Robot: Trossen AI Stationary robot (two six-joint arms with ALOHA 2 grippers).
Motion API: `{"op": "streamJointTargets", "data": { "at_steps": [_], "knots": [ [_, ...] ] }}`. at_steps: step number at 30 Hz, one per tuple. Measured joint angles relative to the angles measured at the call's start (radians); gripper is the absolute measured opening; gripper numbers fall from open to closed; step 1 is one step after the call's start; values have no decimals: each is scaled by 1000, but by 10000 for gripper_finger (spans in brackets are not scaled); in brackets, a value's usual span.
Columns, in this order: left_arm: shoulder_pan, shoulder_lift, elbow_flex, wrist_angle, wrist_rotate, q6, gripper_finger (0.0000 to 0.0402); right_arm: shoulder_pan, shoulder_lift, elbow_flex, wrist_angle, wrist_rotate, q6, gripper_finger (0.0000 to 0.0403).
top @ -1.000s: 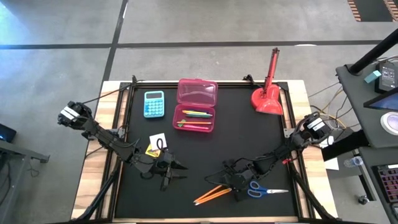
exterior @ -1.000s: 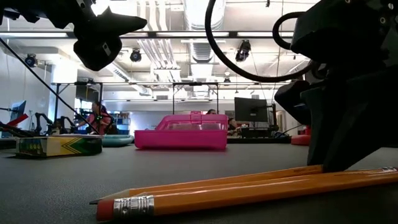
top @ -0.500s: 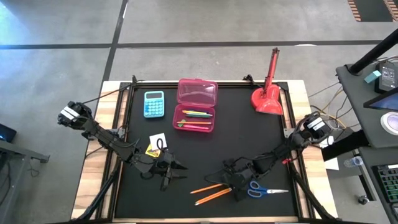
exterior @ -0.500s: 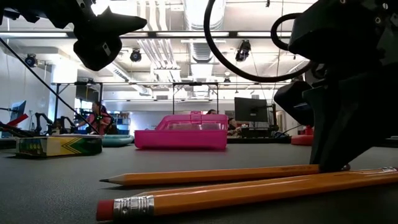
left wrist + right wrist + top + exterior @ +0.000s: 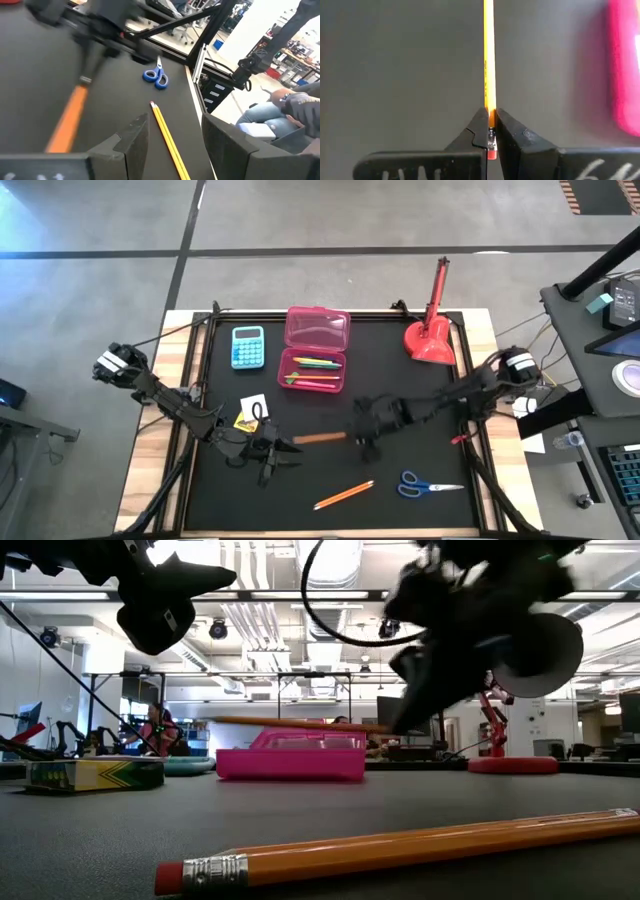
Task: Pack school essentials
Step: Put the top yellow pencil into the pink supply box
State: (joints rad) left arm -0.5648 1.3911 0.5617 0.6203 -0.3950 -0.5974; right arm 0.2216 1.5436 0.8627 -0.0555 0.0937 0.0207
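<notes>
Partway, by your frames: several pens and pencils already lie in the open pink case, while two more pencils, the scissors at 5 o'clock and the small pack remain out. Your right gripper pinches a thin orange pencil by its eraser end, aloft at table centre; left gripper, fingers apart and empty, waits at 7 o'clock

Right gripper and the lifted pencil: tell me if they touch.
Touching. The right wrist view shows the right gripper shut on the pencil near its eraser end.
</notes>
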Motion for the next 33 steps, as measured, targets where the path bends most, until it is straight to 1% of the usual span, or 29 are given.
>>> {"op": "streamJointTargets", "data": {
  "at_steps": [3,7,11,14,17,22,28,33],
  "knots": [
    [0,0,0,0,-1,0,164,-112,-23,0,29,2,-40,9],
    [0,0,0,0,-3,2,164,-251,-30,1,118,-1,-84,9],
    [0,0,0,0,-7,9,164,-369,10,1,249,-88,-94,9],
    [0,0,0,-1,-15,9,164,-427,63,2,343,-129,-95,9],
    [0,0,0,-2,-29,10,164,-468,118,2,390,-130,-100,9],
    [0,0,0,-1,-31,10,164,-514,171,2,381,-129,-83,9],
    [0,0,0,-1,-31,10,164,-524,167,2,316,-132,-79,9],
    [0,0,0,-1,-31,10,164,-524,168,35,209,-132,-74,9]
  ]
}}
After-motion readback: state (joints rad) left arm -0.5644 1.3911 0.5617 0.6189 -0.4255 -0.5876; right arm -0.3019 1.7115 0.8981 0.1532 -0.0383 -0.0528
